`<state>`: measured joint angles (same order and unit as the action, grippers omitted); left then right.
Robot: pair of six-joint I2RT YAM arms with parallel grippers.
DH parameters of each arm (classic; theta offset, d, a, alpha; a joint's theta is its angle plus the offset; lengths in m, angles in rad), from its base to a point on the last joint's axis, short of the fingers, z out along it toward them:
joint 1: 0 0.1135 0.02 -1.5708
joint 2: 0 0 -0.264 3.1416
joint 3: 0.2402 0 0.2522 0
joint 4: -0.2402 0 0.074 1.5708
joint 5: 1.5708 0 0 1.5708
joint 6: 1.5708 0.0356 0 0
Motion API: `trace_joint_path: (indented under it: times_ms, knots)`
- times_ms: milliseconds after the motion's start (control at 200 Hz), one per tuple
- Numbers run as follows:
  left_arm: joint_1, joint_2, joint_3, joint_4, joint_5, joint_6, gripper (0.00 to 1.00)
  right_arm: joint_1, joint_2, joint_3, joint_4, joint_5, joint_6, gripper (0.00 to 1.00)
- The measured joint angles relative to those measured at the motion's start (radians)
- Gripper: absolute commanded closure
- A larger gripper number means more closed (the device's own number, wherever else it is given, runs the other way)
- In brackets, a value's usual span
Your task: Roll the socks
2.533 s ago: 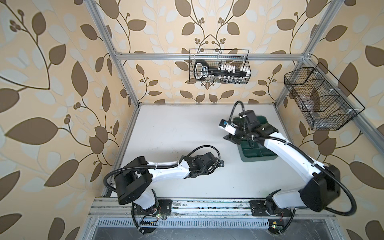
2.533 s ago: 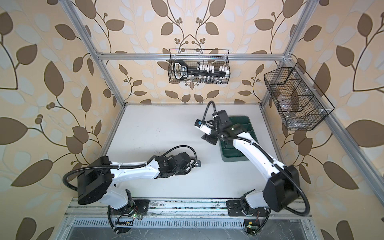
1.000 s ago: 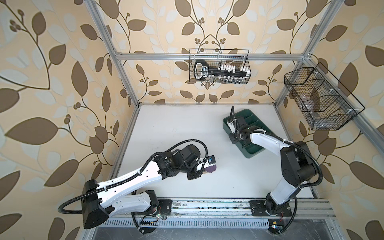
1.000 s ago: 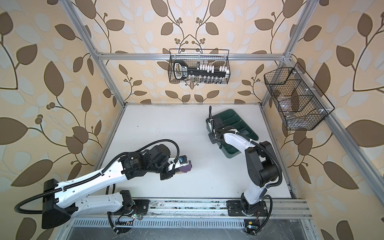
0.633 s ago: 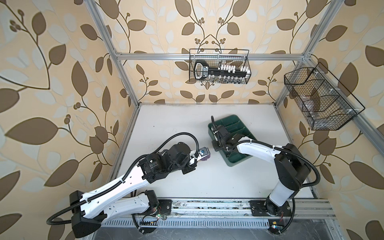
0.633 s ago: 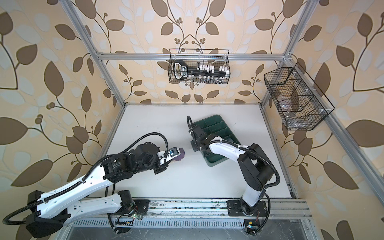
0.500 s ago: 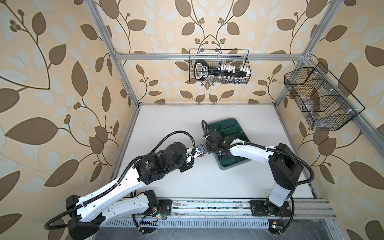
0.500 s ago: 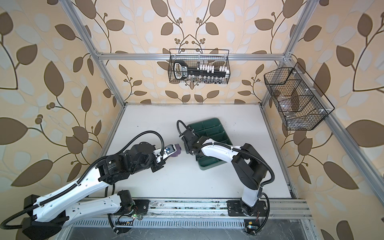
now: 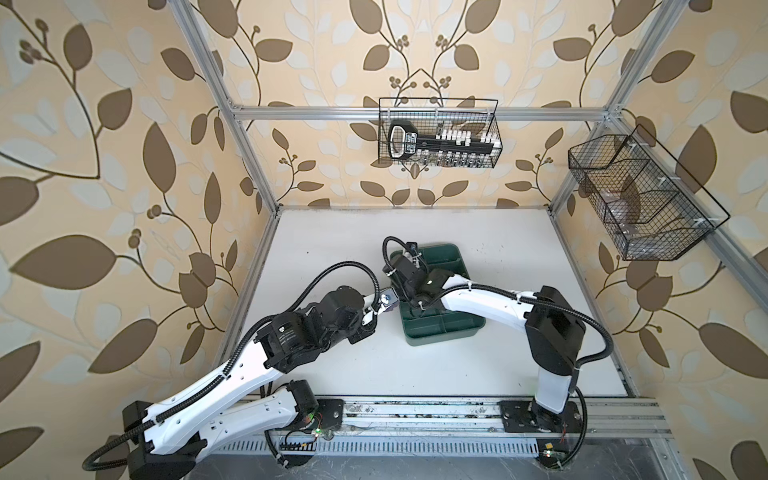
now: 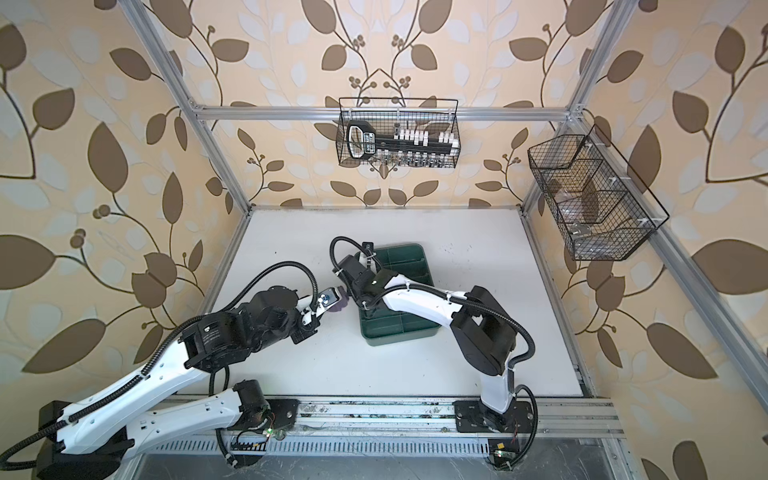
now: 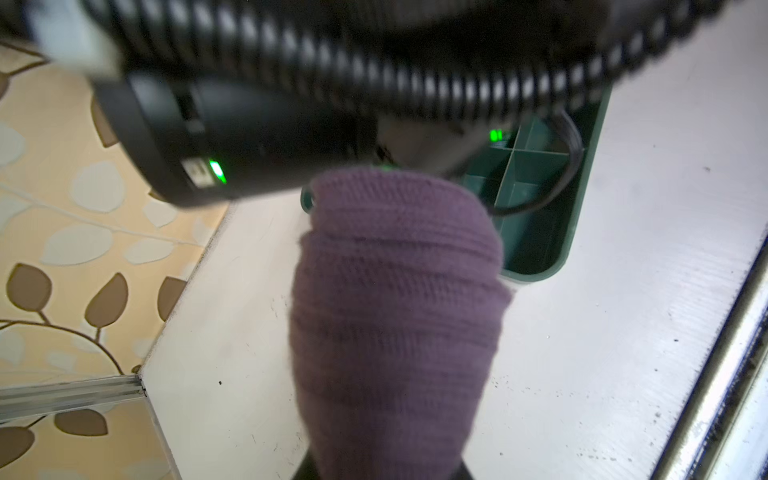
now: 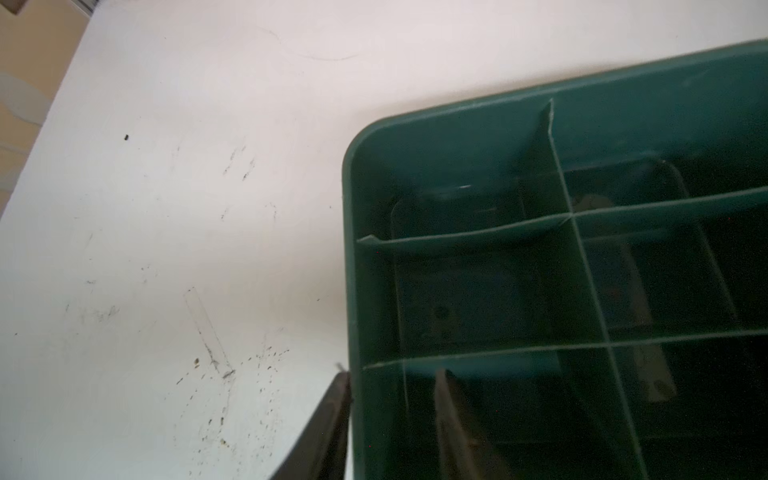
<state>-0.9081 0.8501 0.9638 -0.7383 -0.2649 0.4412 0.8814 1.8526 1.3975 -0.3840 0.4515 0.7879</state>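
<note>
As it is seen from the left wrist, the purple sock roll [image 11: 395, 316] is wound into a tight bundle of ribbed knit. Only purple cloth is shown on its outside, so a second sock cannot be made out. The roll is grasped by the left hand [image 10: 334, 302], whose jaws are pressed on it from both sides. It is held up off the tabletop [image 9: 415, 374], just beside the left rim of the green tray [image 9: 440, 334]. In both top views only a small part of the roll is seen past the tip of that hand. The right hand [image 12: 390, 376] is placed at the same side of the tray. Its outer finger [image 12: 326, 430] is held above the rim, just outside the tray wall, and the other finger is held above a compartment, so the line of the wall runs between them. The jaws are parted and a gap is seen between the inner finger and the wall, so the wall is not clamped. The wrist of the right arm and its ribbed black cable [image 11: 374, 54] are seen close beyond the roll. The tray is divided by thin partitions into several compartments. These are dark, and what lies in them cannot be told. The tray is set near the middle of the white tabletop, which is marked with small dark specks and scratches. A wire basket [image 9: 438, 133] with a black and white item in it is hung on the back wall, and a second wire basket [image 9: 640, 199] is hung on the right wall. All the walls are covered with leaf-patterned paper.
</note>
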Motion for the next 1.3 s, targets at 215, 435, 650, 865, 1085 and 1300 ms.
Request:
trace_joint_path:
  times_ms: [215, 435, 650, 865, 1085, 1300]
  knots:
    - [0.006, 0.087, 0.075, 0.005, 0.032, 0.031, 1.0, -0.181, -0.272, -0.15, 0.07, -0.149, -0.133, 0.58]
    - [0.057, 0.314, 0.172, 0.089, 0.135, 0.031, 1.0, -0.585, -0.745, -0.498, 0.189, -0.366, -0.203, 0.6]
    - [0.127, 0.566, 0.218, 0.206, 0.207, 0.028, 1.0, -0.664, -0.986, -0.705, 0.144, -0.454, -0.26, 0.6]
    - [0.137, 0.781, 0.309, 0.276, 0.209, 0.032, 1.0, -0.668, -1.055, -0.803, 0.1, -0.493, -0.288, 0.6]
    - [0.137, 0.899, 0.335, 0.285, 0.18, 0.057, 1.0, -0.669, -1.044, -0.837, 0.11, -0.518, -0.286, 0.6]
    - [0.138, 0.925, 0.308, 0.291, 0.142, 0.08, 1.0, -0.673, -0.998, -0.837, 0.134, -0.531, -0.287, 0.6]
